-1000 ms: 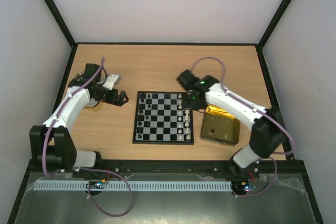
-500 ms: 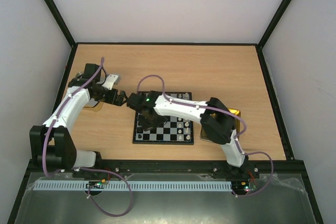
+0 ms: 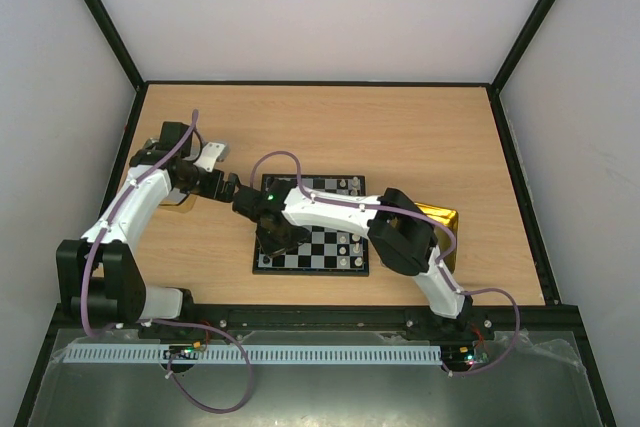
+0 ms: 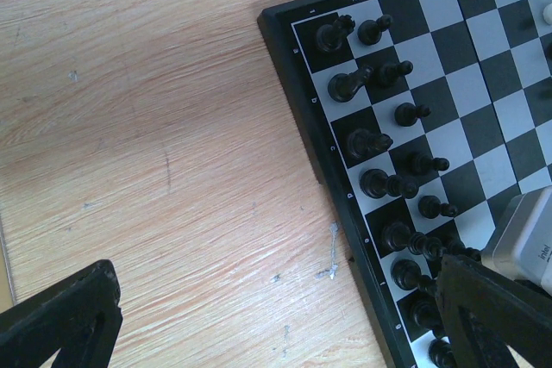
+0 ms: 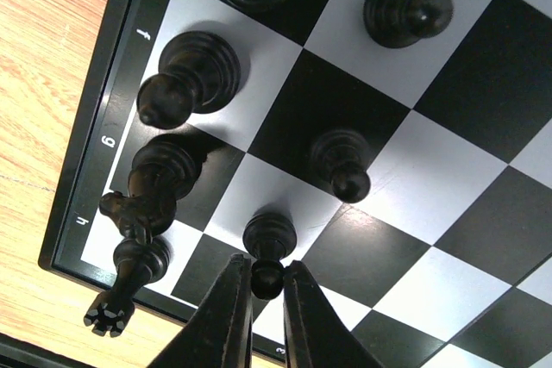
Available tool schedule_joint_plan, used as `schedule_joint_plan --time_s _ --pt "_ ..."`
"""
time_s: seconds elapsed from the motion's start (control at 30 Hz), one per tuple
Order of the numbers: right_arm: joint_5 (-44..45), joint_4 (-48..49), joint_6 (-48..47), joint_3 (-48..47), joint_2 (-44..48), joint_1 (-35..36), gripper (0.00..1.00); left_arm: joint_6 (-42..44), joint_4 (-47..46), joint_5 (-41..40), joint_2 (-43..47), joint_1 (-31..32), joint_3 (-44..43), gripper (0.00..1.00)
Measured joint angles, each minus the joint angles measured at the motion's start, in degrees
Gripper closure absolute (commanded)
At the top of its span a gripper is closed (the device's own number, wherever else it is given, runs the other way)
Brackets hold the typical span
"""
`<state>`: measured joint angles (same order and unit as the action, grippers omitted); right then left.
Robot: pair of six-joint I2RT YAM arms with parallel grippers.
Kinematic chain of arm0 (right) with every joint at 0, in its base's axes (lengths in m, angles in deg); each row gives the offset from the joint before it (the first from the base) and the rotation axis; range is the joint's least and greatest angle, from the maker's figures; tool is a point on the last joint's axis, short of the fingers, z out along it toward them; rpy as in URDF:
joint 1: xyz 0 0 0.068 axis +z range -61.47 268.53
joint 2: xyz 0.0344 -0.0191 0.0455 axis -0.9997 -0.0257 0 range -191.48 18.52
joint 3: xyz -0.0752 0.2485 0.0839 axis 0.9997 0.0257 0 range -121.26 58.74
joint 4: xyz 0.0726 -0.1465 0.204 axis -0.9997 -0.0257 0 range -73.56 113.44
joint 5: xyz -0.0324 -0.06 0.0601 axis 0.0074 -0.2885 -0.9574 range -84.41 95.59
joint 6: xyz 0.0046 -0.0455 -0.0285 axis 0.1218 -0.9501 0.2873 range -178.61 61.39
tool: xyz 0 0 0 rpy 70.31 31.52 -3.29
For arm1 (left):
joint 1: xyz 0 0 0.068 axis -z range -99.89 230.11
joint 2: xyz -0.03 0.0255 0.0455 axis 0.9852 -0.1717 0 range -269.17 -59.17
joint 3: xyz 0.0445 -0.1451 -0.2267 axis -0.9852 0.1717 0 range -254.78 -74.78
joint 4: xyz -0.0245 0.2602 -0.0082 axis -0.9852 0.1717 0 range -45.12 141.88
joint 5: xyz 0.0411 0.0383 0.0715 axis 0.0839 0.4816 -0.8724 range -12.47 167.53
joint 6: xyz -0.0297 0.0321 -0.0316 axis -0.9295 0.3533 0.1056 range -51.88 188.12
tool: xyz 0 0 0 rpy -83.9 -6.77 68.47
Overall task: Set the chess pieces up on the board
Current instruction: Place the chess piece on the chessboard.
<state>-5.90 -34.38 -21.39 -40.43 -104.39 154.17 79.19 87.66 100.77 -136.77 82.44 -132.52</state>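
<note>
Wooden desk [image 5: 43, 58], board [image 5: 483, 127] corner: right end effector [image 5: 267, 286] pinches a black pawn [image 5: 269, 243]; packed neighbours [image 5: 151, 187] beside it may topple if nudged; left end effector [image 4: 276, 269] gapes open.

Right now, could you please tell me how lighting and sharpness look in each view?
Top external: even light, the gold tin glints, chess pieces too tiny to resolve. Left wrist: board sharp, own fingers dark. Right wrist: crisp close-up, soft shadows beneath black pawns.

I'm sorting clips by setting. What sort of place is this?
Probably a robotics lab booth: a wooden table enclosed by plain white walls, left arm and right arm bolted at its near edge, a chessboard.
</note>
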Motion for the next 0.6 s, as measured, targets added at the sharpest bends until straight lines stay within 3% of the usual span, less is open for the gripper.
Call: schedule_joint_plan --time_s 0.17,0.6 --pt "0.0 0.0 -0.3 0.0 0.0 0.0 0.83 0.0 0.0 0.0 0.0 0.0 0.0 0.01" --pt "-0.1 -1.5 0.1 -1.7 3.1 -3.2 0.83 0.0 0.0 0.0 0.0 0.0 0.1 0.01"
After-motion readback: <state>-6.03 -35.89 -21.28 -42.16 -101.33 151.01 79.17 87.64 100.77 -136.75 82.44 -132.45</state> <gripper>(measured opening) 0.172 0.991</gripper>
